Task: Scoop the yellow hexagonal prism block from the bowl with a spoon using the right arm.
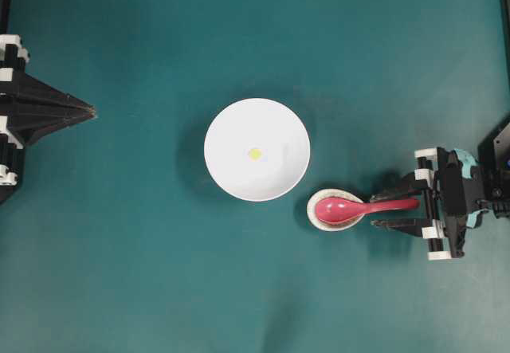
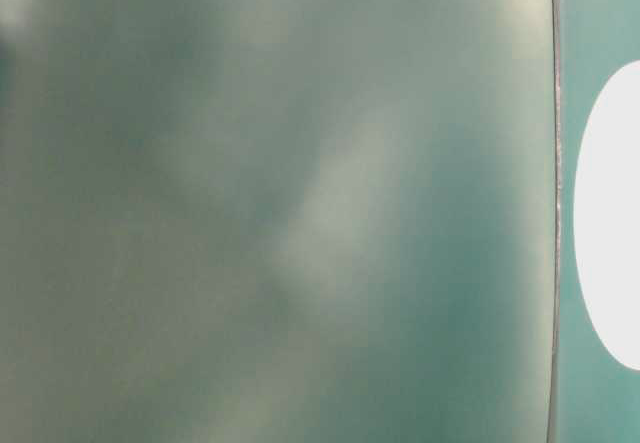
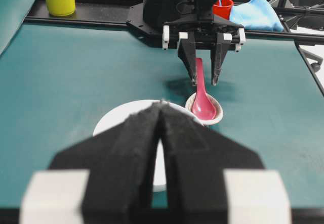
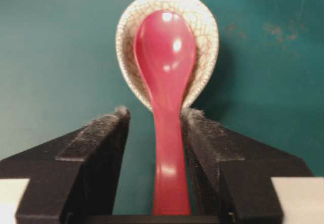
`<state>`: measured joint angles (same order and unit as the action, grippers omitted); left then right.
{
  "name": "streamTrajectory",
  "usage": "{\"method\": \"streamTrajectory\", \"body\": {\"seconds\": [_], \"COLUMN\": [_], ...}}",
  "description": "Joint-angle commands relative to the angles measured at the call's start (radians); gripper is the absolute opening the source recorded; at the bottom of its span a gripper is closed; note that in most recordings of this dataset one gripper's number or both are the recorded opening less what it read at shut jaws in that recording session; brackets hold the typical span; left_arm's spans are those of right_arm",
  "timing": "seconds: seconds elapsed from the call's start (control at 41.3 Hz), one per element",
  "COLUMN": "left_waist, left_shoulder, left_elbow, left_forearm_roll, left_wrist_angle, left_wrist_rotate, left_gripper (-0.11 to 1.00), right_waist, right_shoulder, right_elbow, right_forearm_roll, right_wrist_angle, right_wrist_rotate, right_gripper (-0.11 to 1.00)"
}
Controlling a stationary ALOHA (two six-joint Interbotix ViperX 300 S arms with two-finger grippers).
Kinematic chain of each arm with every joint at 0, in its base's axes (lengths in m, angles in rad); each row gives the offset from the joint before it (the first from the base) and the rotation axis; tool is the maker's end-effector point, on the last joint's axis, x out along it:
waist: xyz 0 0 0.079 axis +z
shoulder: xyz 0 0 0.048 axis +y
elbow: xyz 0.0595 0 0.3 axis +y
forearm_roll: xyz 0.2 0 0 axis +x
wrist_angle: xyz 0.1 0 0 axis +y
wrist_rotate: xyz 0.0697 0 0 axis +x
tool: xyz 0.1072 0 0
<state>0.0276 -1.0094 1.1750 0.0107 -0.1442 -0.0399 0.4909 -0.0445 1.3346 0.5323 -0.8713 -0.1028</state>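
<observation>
**Spoon handle bracketed, grip not yet made**

The spoon (image 4: 167,92) is seen lying with its head in the small crackled dish (image 4: 205,27), its handle running between the fingers of the right gripper (image 4: 157,133). A gap shows on one side only, so the jaws are parted and nothing is held. The handle should be centred and squeezed squarely. The yellow block (image 1: 254,154) waits mid-bowl (image 1: 231,174). The left gripper (image 3: 161,133) is pressed shut.
</observation>
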Motion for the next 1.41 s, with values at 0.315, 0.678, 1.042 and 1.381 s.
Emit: {"method": "streamTrajectory", "body": {"seconds": [0.315,0.678,1.042,1.381], "left_waist": [0.003,0.003,0.003,0.003], "left_shoulder": [0.011,0.011,0.011,0.011], "left_elbow": [-0.006,-0.003,-0.002,0.0], "left_forearm_roll": [0.003,0.003,0.003,0.003], "left_wrist_angle": [-0.006,-0.006,-0.006,-0.006], "left_wrist_rotate": [0.002,0.002,0.002,0.002], "left_gripper": [0.0,0.0,0.0,0.0], "right_waist": [-0.017,-0.025,-0.025,-0.025], "right_shoulder": [-0.008,-0.008,-0.008,-0.008], "right_elbow": [-0.009,-0.009,-0.009,-0.009], "right_forearm_roll": [-0.003,-0.003,-0.005,-0.052], "right_wrist_angle": [-0.012,-0.012,-0.021,-0.018], "right_wrist_rotate": [-0.002,-0.002,-0.018,-0.017], "right_gripper": [0.47,0.47,0.47,0.47]}}
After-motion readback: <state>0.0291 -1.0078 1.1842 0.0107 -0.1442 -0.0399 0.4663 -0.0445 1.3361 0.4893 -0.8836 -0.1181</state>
